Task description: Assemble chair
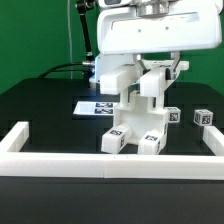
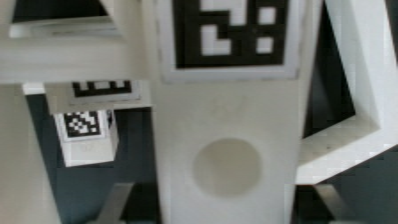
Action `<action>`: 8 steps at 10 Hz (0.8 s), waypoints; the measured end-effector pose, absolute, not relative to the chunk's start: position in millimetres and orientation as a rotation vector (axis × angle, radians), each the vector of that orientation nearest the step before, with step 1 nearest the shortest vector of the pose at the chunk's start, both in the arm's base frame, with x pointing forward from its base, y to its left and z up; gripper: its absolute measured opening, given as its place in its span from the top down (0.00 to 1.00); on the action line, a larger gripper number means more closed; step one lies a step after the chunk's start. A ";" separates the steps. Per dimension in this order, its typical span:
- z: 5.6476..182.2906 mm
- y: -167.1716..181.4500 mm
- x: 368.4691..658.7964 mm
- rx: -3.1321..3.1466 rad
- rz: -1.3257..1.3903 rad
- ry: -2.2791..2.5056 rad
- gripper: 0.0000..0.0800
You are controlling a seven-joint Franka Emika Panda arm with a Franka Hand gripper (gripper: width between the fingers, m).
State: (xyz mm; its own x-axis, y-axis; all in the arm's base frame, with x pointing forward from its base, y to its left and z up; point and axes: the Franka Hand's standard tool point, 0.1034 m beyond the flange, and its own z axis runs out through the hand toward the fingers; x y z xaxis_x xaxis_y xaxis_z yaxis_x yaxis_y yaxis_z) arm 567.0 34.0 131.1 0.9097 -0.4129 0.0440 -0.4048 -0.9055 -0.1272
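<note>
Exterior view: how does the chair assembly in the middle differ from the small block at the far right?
The chair assembly is tall, made of several joined parts, and sits under the gripper. The small block is low, single and standing apart. Both are white with black-and-white tags.

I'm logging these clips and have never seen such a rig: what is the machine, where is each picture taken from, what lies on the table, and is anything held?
It is one robot arm with a two-finger tool. The exterior view watches from off the arm; the wrist view sits on the arm's wrist, very close. On the black table are partly joined white chair parts, small tagged blocks, a flat marker board and a low white border rail. The tool is shut on an upright chair piece.
</note>
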 end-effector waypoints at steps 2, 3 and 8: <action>131.2 34.6 567.3 -2.957 -0.112 0.637 0.64; 131.6 37.6 568.4 -2.961 -0.133 0.630 0.64; 131.3 38.9 568.2 -2.970 -0.120 0.612 0.64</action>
State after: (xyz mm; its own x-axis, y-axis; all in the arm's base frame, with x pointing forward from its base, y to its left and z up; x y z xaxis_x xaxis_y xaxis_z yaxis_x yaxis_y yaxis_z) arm 568.2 38.9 131.3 0.9158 -0.3977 0.0553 -0.3893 -0.9132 -0.1206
